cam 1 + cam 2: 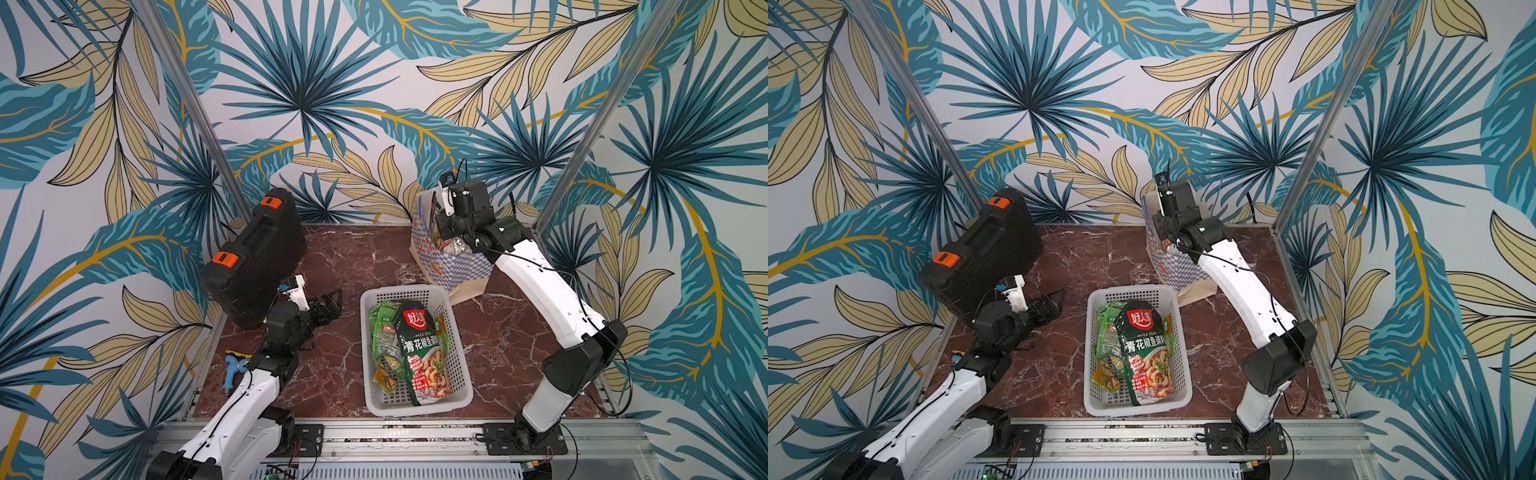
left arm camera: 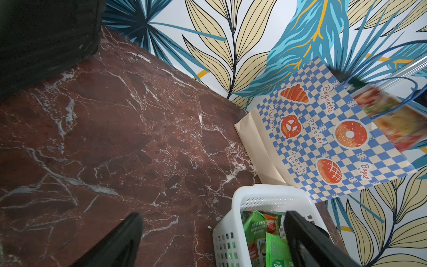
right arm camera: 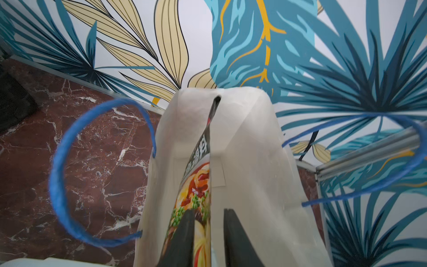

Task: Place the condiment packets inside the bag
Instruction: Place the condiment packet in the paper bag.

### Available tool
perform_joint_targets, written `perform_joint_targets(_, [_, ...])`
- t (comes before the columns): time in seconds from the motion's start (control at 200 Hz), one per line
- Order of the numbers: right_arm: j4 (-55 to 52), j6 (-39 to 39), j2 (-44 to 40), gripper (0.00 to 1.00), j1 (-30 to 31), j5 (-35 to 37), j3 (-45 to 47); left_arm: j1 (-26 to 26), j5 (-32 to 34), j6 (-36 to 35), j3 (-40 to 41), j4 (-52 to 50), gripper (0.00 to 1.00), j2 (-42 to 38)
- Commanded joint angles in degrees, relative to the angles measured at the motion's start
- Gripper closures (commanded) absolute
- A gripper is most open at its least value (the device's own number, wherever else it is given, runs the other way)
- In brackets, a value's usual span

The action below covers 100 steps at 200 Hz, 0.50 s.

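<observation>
Left hand [image 1: 330, 302] is wide open and empty, low over the counter [image 1: 345, 266], just left of the white basket [image 1: 459, 332]. Condiment packets [image 1: 409, 353] are piled in the basket, not yet bagged. The bag [image 1: 453, 270] stands upright at back right. Right hand [image 3: 208, 211] is in its mouth, jaws narrowly apart, with a dark pouch [image 3: 196, 180] between them, seemingly loose. Step: dropping one pouch in. Next: lift the right hand clear of the cord handles [image 3: 57, 173] and go to the basket.
</observation>
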State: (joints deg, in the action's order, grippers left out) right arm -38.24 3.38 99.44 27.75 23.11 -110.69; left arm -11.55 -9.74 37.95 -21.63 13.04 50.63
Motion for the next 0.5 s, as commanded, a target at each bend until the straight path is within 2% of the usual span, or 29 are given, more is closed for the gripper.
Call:
perform_joint_targets(0.0, [0.18, -1.18, -3.79, 0.54, -0.22, 1.47, 0.24, -0.15, -1.34, -0.84, -0.99, 0.78, 0.0, 0.93])
perform_joint_targets(0.12, [-2.25, -2.54, -6.49, 0.53, -0.16, 1.46, -0.13, -0.72, -3.04, -1.44, -2.0, 0.76, 0.0, 2.66])
perform_joint_targets(0.255, [-4.98, -5.31, -10.66, 0.43, -0.19, -1.93, 2.15, -2.64, -2.87, -2.35, -3.63, -0.8, 0.0, 3.68])
perform_joint_targets(0.496, [-2.08, -12.72, -23.28, 0.27, -0.08, -13.28, 18.59, -7.75, 1.44, -4.35, -7.4, -6.19, 0.0, 7.34])
